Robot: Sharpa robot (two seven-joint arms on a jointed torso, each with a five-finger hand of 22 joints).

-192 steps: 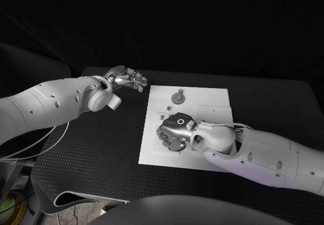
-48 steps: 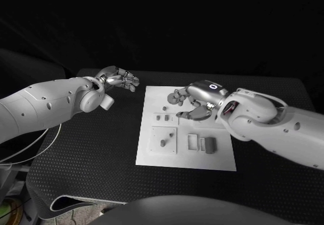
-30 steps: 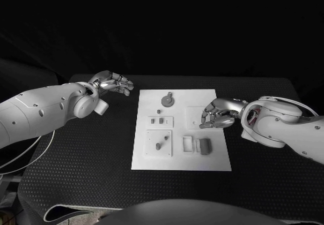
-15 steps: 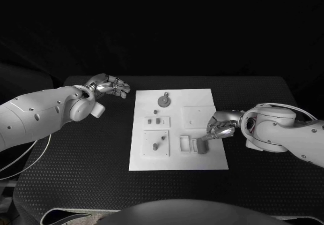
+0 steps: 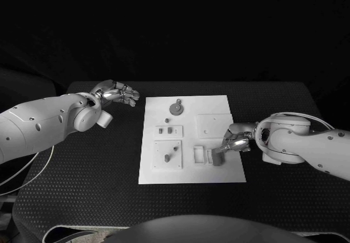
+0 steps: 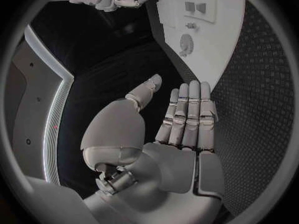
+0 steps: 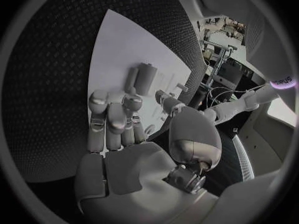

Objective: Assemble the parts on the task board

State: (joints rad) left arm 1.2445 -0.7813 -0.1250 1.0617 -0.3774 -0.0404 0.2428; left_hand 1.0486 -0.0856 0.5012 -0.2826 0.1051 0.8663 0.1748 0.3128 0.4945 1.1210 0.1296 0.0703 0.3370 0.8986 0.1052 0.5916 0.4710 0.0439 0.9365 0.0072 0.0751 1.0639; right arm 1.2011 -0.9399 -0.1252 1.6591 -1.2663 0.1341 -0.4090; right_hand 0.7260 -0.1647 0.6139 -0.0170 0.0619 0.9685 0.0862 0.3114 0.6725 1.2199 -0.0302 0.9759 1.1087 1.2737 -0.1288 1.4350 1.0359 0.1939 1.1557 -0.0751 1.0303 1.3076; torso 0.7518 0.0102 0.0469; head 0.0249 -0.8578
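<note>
The white task board lies mid-table. On it are a round grey gear, a small peg, two small pieces in a raised square, and a grey block beside narrow slots. My right hand hovers at the board's right edge just above the block, fingers loosely bent, holding nothing. The right wrist view shows this hand over the board, with the block beyond its fingertips. My left hand is off the board's far left corner, fingers straight and empty.
A raised square plate sits beside my right hand. A panel with small pieces lies on the board's near left. Black table surrounds the board on both sides. The left wrist view shows the gear on the board.
My right hand has travelled from over the middle of the board rightward to the grey block. The left hand has barely moved. The camera has shifted.
</note>
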